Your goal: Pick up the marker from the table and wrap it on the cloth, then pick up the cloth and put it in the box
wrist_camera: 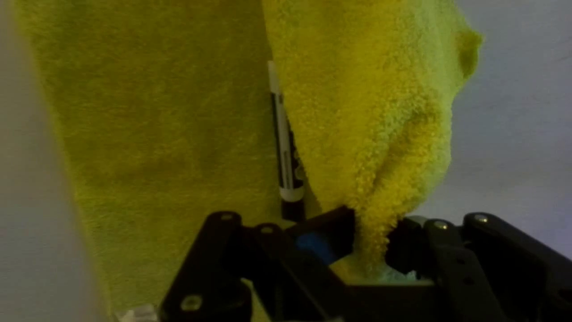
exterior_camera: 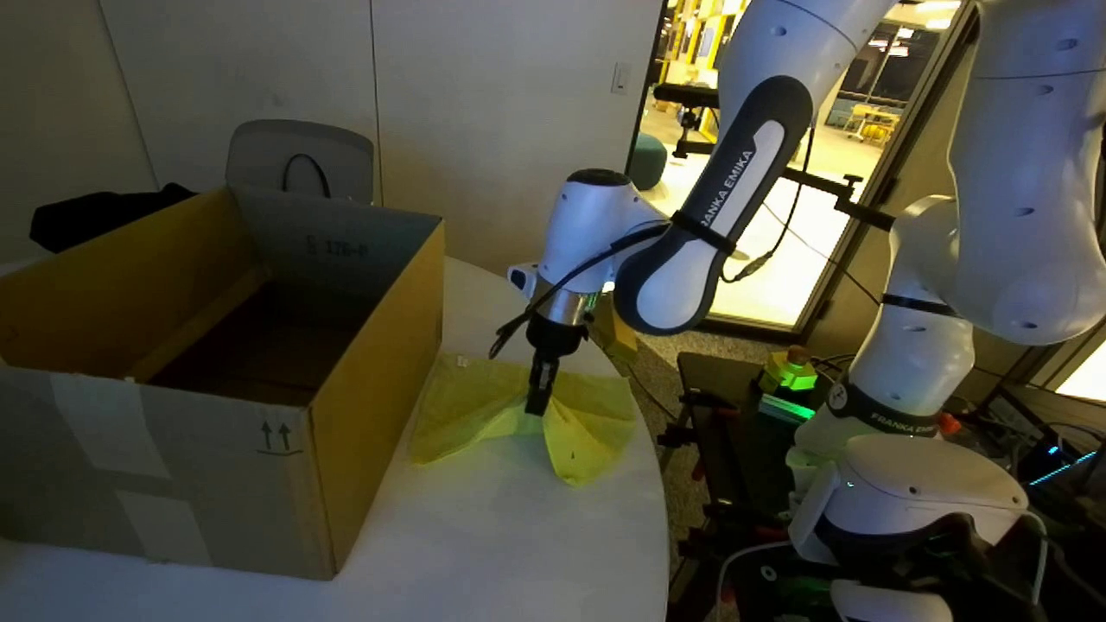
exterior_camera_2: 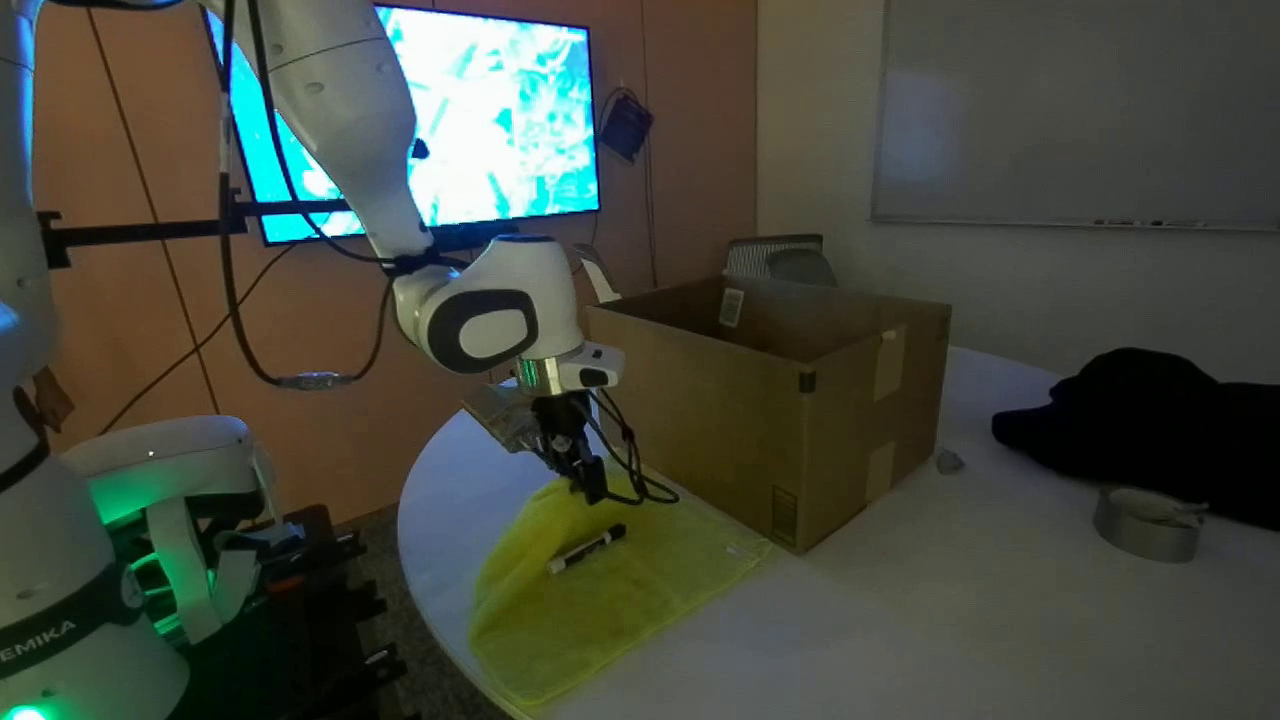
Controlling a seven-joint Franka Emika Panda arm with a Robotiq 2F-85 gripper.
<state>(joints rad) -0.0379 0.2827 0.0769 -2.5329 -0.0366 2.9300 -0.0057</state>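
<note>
Wrist view: a gripper (wrist_camera: 371,243) pinches a raised fold of yellow-green cloth (wrist_camera: 156,134), its fingers (wrist_camera: 339,223) set narrowly on both sides of it. On the flat part of the cloth, alongside the fold, lies the marker (wrist_camera: 284,143), its black end pointing toward the fingers and one long side partly hidden by the raised material; whether finger and marker touch cannot be told. In an exterior view, the cloth rises to a peak at the gripper, two corners draping away on either side over the round white table (exterior_camera: 518,553). Just beside the cloth in both exterior views stands an open-topped cardboard box (exterior_camera: 225,484); whether the two meet is unclear. A white robot arm (exterior_camera: 592,233) reaches down over the cloth. Well apart from the cloth, an exterior view shows a gray roll of tape (exterior_camera_2: 1145,532) and a heap of black fabric (exterior_camera_2: 1140,425).
</note>
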